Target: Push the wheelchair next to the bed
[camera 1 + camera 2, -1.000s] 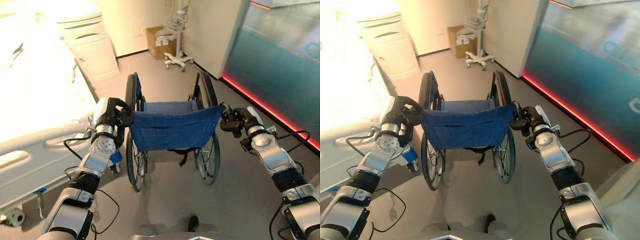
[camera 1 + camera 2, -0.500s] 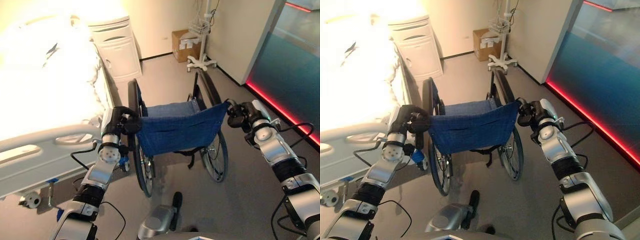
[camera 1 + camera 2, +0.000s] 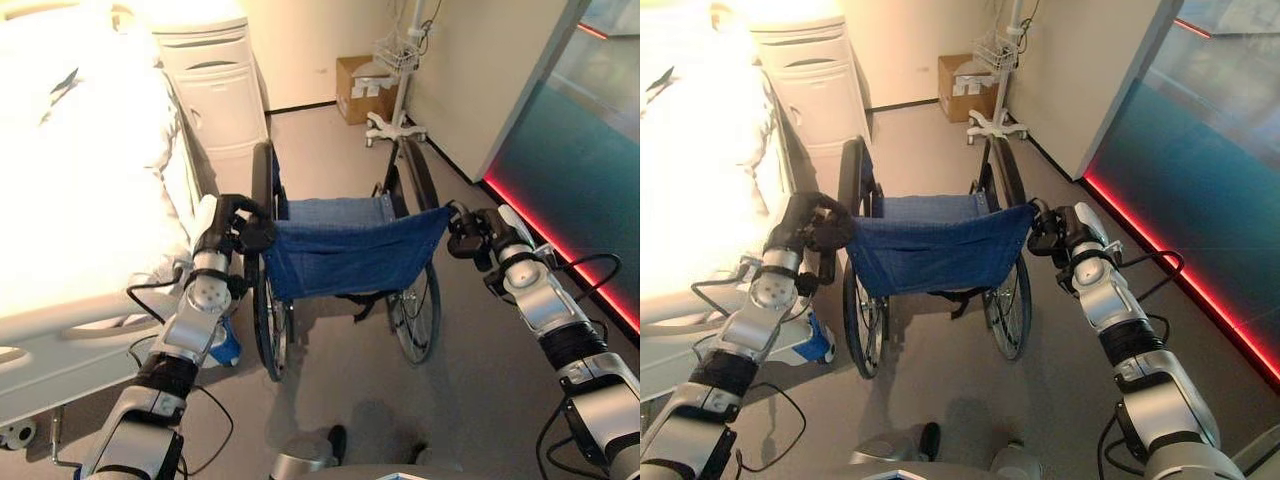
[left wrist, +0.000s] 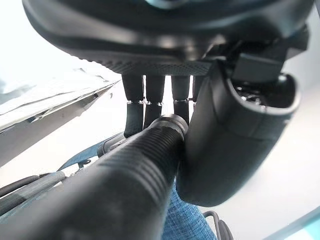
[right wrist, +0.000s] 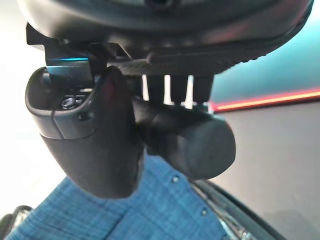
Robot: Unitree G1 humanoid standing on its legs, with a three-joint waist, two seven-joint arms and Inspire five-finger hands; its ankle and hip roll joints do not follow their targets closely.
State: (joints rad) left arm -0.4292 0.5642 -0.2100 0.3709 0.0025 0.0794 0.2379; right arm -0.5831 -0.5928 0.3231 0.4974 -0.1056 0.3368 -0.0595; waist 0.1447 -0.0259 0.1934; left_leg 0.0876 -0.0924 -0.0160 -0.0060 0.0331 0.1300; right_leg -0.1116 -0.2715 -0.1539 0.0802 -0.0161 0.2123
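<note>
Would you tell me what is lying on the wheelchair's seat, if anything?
The wheelchair is seen from behind, so its blue backrest cloth covers most of the seat. The strip of blue seat showing above it bears nothing; the rest is hidden. Left hand and right hand grip the push handles.

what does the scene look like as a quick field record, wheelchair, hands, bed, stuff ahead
wheelchair: blue fabric back, facing away from the robot, on grey floor
left robot hand: curled round the left push handle
right robot hand: curled round the right push handle
bed: white, on the robot's left, alongside the wheelchair
bedside cabinet: white, ahead past the bed
cardboard box: by the far wall
wheeled stand: beside the box
</note>
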